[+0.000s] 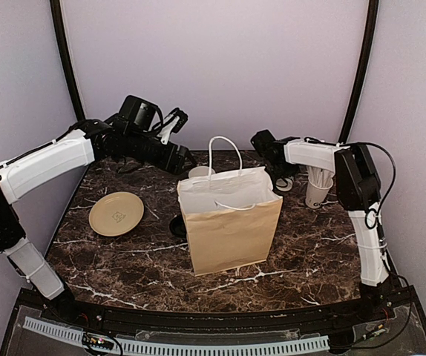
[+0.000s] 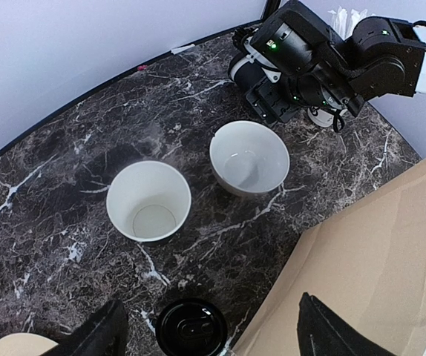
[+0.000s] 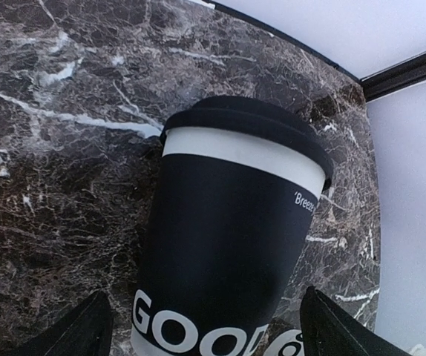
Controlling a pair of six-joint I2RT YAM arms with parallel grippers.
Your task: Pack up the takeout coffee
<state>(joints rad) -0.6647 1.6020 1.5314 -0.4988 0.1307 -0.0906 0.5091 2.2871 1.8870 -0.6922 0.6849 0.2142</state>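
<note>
A black coffee cup (image 3: 228, 237) with white lettering and a black dome lid fills the right wrist view, apparently lying on its side on the marble. My right gripper (image 3: 205, 334) is open, with a finger on each side of the cup's lower body and a little marble showing beside the right finger. In the top view the right gripper (image 1: 281, 178) is low, behind the bag's right side. An open cup with a white inside (image 2: 148, 200) stands lidless, and a loose black lid (image 2: 192, 326) lies near it. My left gripper (image 2: 213, 337) is open and empty above that lid.
A brown paper bag (image 1: 231, 222) stands open mid-table, its side also showing in the left wrist view (image 2: 376, 274). A low white bowl (image 2: 248, 157) sits beside the open cup. A white cup of wrapped straws (image 1: 318, 189) stands at the back right. A tan plate (image 1: 116, 213) lies at the left.
</note>
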